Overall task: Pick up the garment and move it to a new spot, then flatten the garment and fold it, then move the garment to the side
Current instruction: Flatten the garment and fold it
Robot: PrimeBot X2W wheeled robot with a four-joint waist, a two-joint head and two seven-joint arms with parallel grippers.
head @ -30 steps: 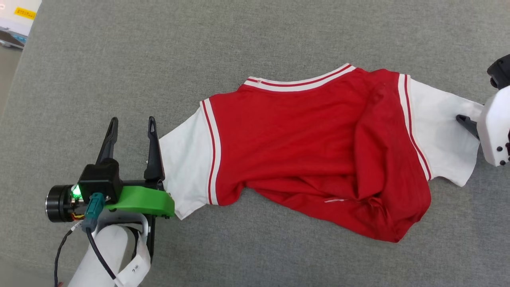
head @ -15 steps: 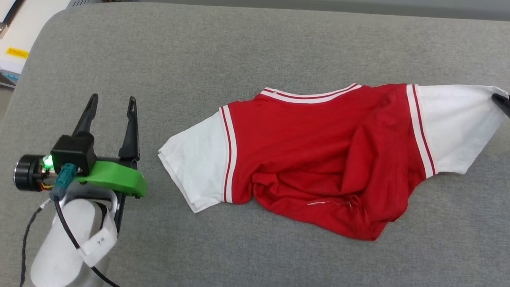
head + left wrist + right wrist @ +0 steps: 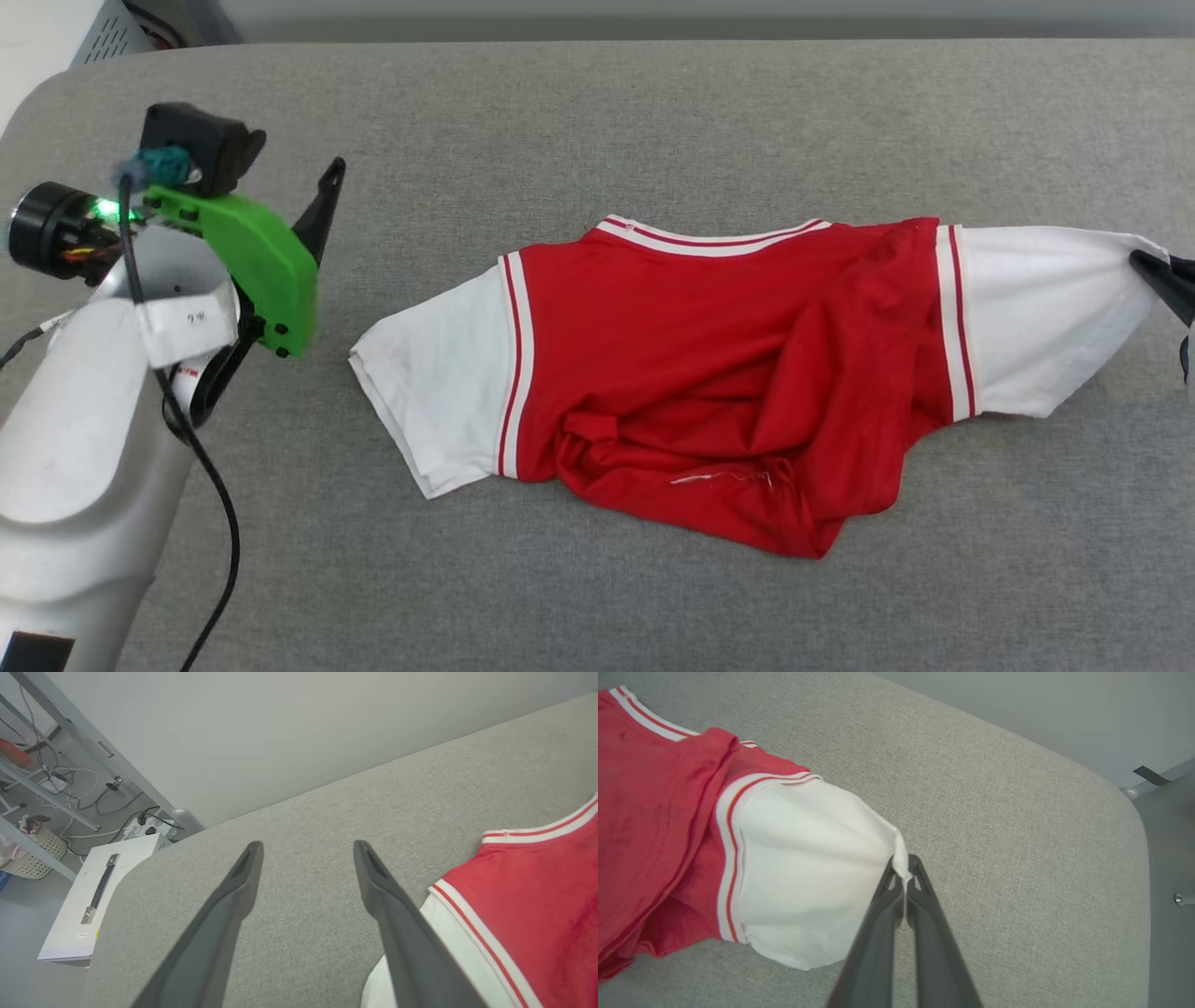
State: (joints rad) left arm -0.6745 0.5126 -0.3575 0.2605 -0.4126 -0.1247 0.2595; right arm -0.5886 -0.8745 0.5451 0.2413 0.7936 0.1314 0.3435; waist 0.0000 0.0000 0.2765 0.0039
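Garment (image 3: pixel 709 373), sleeve hem (image 3: pixel 900 856) between closed jaws of right gripper (image 3: pixel 905 867); left gripper (image 3: pixel 306 847) spread wide, empty, near other sleeve (image 3: pixel 429 411).

Support: grey fabric surface (image 3: pixel 597 112), rounded corners. On it: 1 garment (image 3: pixel 700 373), red w/ white sleeves, spread L–R, centre to right edge, collar twd far edge. Lower body bunched, wrinkled. One sleeve (image 3: pixel 429 401) flat at centre-left; other sleeve (image 3: pixel 1036 317) stretched twd right edge.
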